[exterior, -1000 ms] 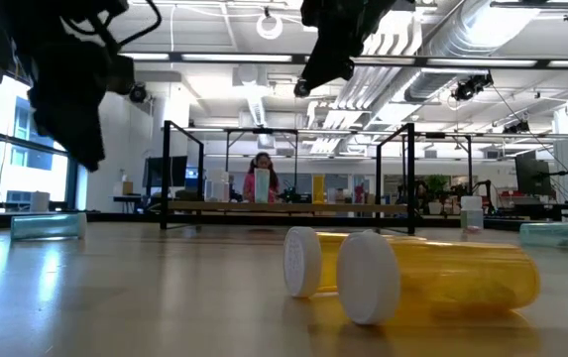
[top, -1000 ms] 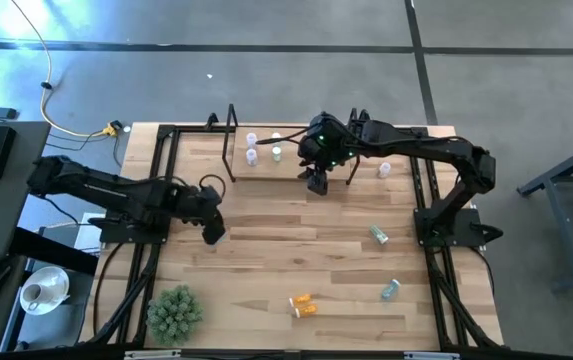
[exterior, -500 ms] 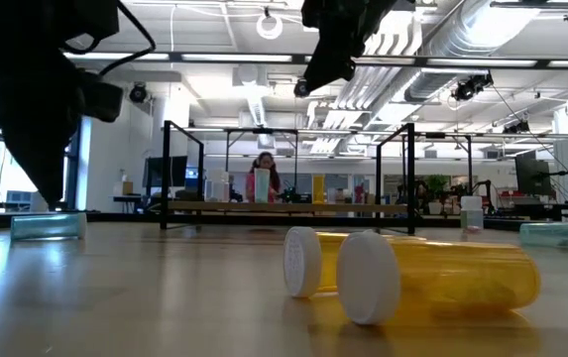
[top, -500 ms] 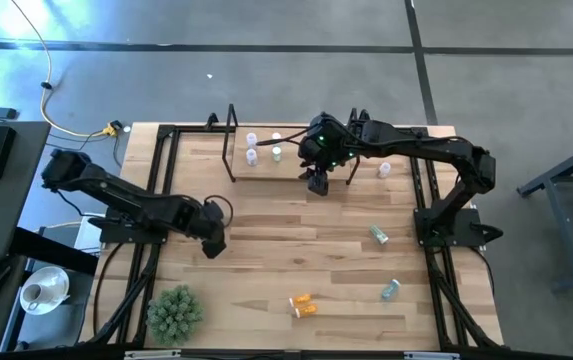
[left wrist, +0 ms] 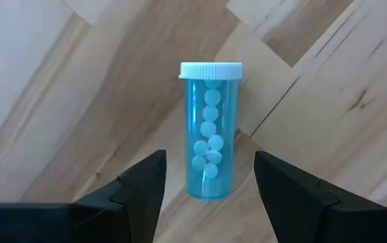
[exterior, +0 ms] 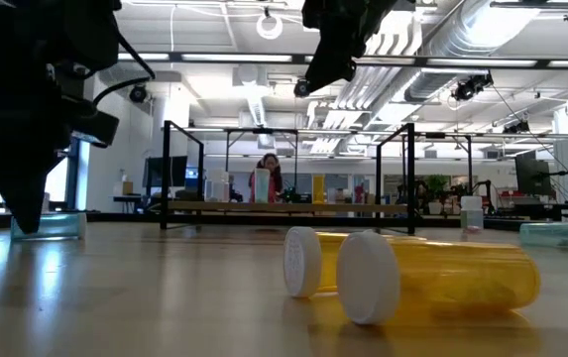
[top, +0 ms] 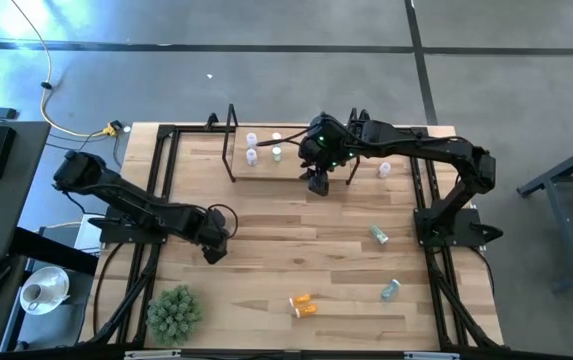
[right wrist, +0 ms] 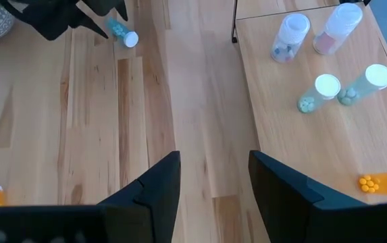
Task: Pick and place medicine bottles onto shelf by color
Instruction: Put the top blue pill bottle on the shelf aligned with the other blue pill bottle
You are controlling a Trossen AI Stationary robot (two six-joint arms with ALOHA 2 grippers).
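**Inspector:** Where was the left gripper (left wrist: pixel 210 192)?

**Assistant:** Above a clear blue, white-capped medicine bottle (left wrist: pixel 210 131) lying near the low light-wood shelf (top: pixel 296 165), fingers spread, grasping nothing. The right gripper (right wrist: pixel 213 182) hung released over that shelf.

**Inspector:** Risk?

**Assistant:** Likely rolling (round body) if one finger touched first.

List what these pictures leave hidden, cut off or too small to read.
- High view: the blue pill bottle lying under the left gripper is covered by that arm.
- Low view: the upright bottles on the light-wood shelf are too distant to make out the pills inside.
- Right wrist view: an orange bottle standing on the shelf is cut by the picture's edge.
- Low view: the right gripper is a dark silhouette; finger detail is lost.
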